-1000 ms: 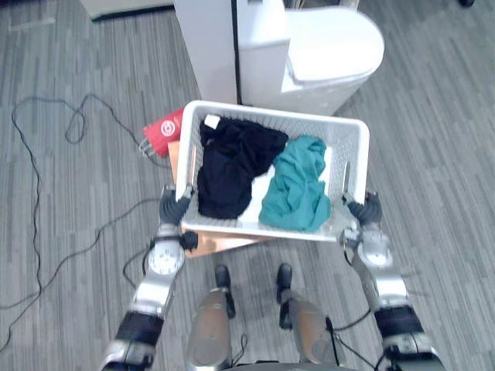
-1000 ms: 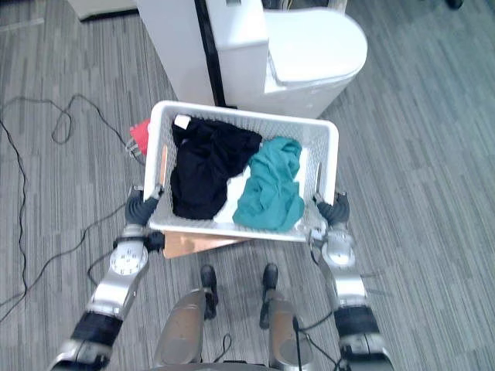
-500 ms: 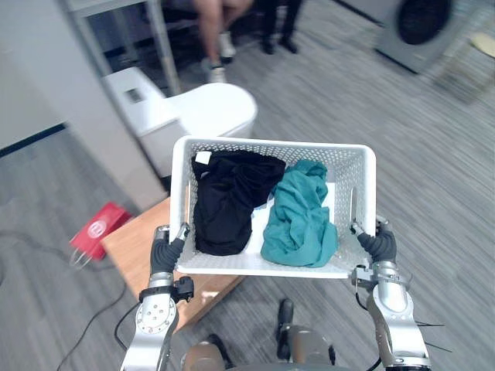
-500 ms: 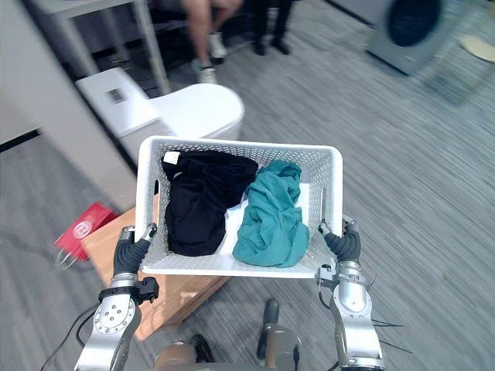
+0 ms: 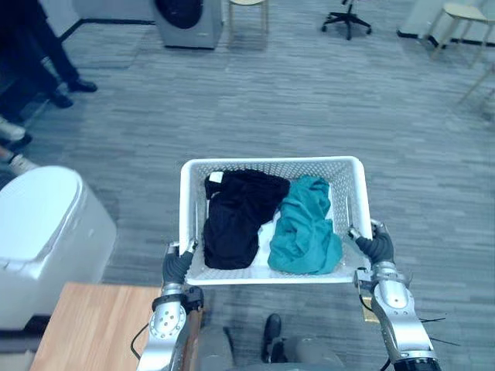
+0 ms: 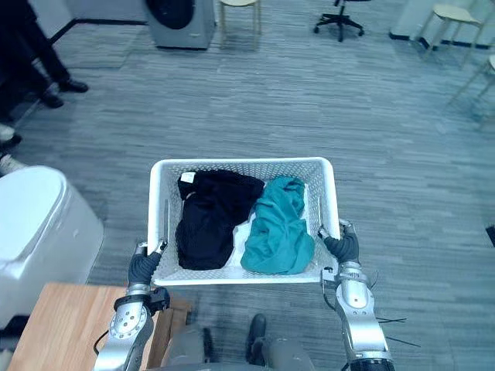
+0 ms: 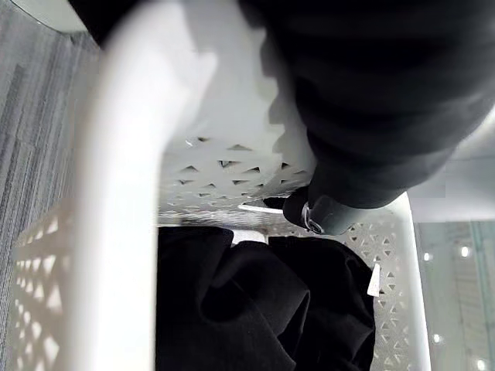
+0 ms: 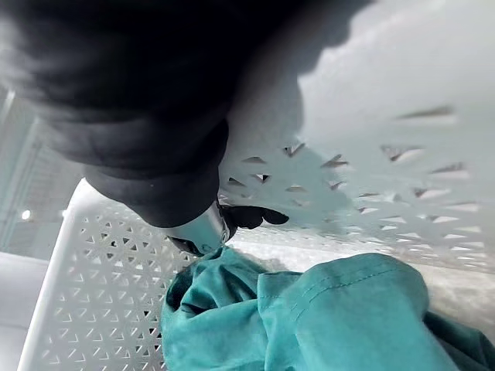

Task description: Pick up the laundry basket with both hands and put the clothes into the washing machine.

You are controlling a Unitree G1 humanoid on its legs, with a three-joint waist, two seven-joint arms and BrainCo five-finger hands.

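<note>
Between the hands, basket: white laundry basket point(image 5: 271, 163) carried level above the floor point(image 5: 309, 93), with black garment point(image 5: 236, 216) and teal garment point(image 5: 305, 232) inside.
left hand point(image 5: 177, 267): fingers hooked on the left rim.
right hand point(image 5: 377, 249): same hold on the right rim.
washing machine point(image 5: 186, 19): far ahead, to the left.
risk 1: both holds sit at the near corners, so the far end may dip in walking and spill clothes.
risk 2: desk point(image 5: 93, 325) lies close at lower left and could catch the left arm.

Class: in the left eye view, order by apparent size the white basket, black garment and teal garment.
Largest: white perforated plastic laundry basket.
Then: crumpled black garment and crumpled teal garment, which look about alike, so unranked.
</note>
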